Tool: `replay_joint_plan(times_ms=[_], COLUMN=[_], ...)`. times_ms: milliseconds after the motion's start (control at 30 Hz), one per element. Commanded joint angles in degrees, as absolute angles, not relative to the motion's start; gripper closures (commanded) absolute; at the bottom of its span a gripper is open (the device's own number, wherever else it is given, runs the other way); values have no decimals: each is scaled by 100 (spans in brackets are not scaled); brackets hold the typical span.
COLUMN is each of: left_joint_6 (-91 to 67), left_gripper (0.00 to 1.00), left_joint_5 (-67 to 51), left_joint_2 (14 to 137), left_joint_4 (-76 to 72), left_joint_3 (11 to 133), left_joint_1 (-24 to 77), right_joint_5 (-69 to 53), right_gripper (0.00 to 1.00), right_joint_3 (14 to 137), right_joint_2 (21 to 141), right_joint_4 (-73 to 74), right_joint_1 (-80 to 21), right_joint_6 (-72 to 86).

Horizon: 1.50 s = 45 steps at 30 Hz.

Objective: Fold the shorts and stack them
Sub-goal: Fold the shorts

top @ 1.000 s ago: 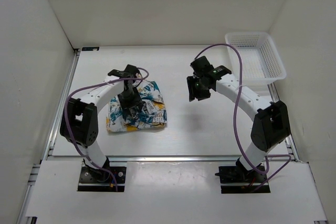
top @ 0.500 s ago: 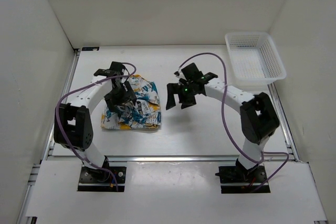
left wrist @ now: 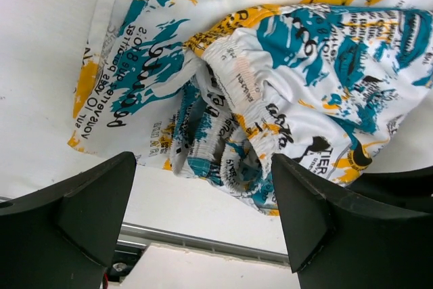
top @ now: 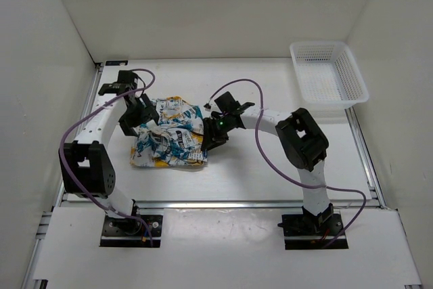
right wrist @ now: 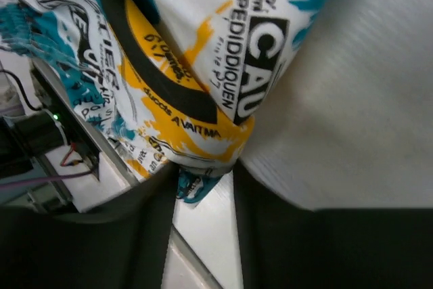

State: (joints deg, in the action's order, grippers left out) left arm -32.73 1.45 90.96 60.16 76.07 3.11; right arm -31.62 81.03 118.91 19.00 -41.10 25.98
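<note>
**Printed shorts (top: 170, 141) bunched on the left half of the desk (top: 270, 167)**

The shorts lie in a crumpled heap, nearer the left edge than the right. They are white cloth with a yellow-orange, teal and black print. My left gripper (top: 139, 114) hangs over their far-left part, fingers (left wrist: 88, 214) spread wide with nothing between them. My right gripper (top: 211, 137) is at the heap's right edge, fingers close together, pinching a fold of hem (clearest from the wrist). A white lattice basket (top: 355, 79) sits at the far right corner.
</note>
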Motion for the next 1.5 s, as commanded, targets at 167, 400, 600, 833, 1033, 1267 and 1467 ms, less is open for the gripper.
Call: replay_joint_plan(times_ms=[167, 400, 600, 833, 1033, 1267, 1467], left_joint_6=[-2848, -3004, -3480, -3849, -3911, -4219, -4367], left_gripper=[7, 1, 1, 1, 1, 5, 7], left_joint_5=[-272, -869, -1002, -1099, -976, -650, -388], left_joint_2=[8648, 8920, 9562, 9861, 10028, 10371, 10170], left_joint_4=[6117, 5801, 5319, 4764, 4597, 4597, 4666], left_joint_3=[7699, 7436, 7321, 7312, 7506, 7559, 7559], left_joint_1=[597, 1650, 2671, 2936, 2988, 2988, 2988], right_joint_5=[-3112, -2286, -1898, -1732, -1731, -1731, -1679], right_gripper=[100, 100, 74, 14, 12, 11, 11], right_joint_3=[7559, 6672, 6434, 6486, 6600, 6601, 6548], right_joint_2=[11252, 10600, 10336, 10107, 10055, 9879, 9817], right_joint_4=[1239, 1740, 2082, 2197, 2381, 2382, 2435], right_joint_1=[-3859, -3051, -2927, -2927, -2927, -2927, -2927], right_joint_6=[2646, 2276, 1934, 1934, 1881, 1881, 1881])
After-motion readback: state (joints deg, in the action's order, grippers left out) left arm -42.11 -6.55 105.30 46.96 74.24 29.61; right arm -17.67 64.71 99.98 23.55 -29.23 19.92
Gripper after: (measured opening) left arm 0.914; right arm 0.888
